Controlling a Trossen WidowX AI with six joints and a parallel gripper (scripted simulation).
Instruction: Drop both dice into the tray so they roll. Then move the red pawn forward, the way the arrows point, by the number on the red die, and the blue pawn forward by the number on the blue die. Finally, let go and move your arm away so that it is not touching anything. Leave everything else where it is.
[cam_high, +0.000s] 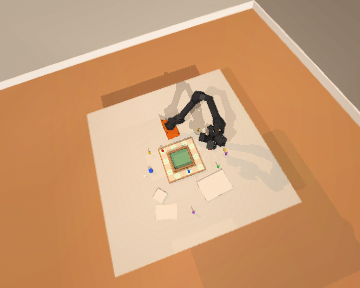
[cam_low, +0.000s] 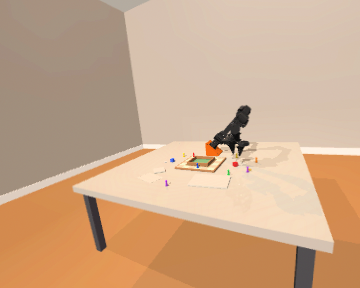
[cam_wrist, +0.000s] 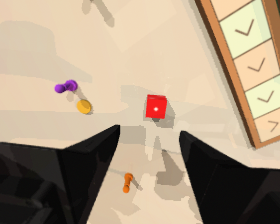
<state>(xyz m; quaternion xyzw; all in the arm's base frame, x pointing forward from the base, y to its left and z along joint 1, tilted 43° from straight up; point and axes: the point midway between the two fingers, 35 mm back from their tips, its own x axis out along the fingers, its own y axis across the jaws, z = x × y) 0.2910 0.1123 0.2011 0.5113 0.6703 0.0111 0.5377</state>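
The red die (cam_low: 235, 164) (cam_wrist: 156, 107) rests on the table, right of the board, with a single white pip on the face turned to the wrist camera. My gripper (cam_low: 236, 153) (cam_wrist: 149, 132) is open and empty above the table near the red die; the die appears just beyond the gap between the fingertips. The blue die (cam_high: 150, 170) (cam_low: 172, 160) lies on the table left of the board. The green-floored tray (cam_high: 181, 157) (cam_low: 201, 161) in the board's middle holds no die. The red pawn (cam_high: 162, 150) (cam_low: 193, 154) and the blue pawn (cam_high: 188, 171) (cam_low: 197, 165) stand on the board's track.
A purple pawn (cam_low: 247, 169) (cam_wrist: 66, 86), a yellow disc (cam_wrist: 84, 106) and an orange pawn (cam_low: 256, 160) (cam_wrist: 128, 182) are near the red die. A green pawn (cam_high: 218, 166) (cam_low: 228, 172) stands by a large pale card (cam_high: 215, 185). An orange block (cam_high: 172, 132) is under the arm's base.
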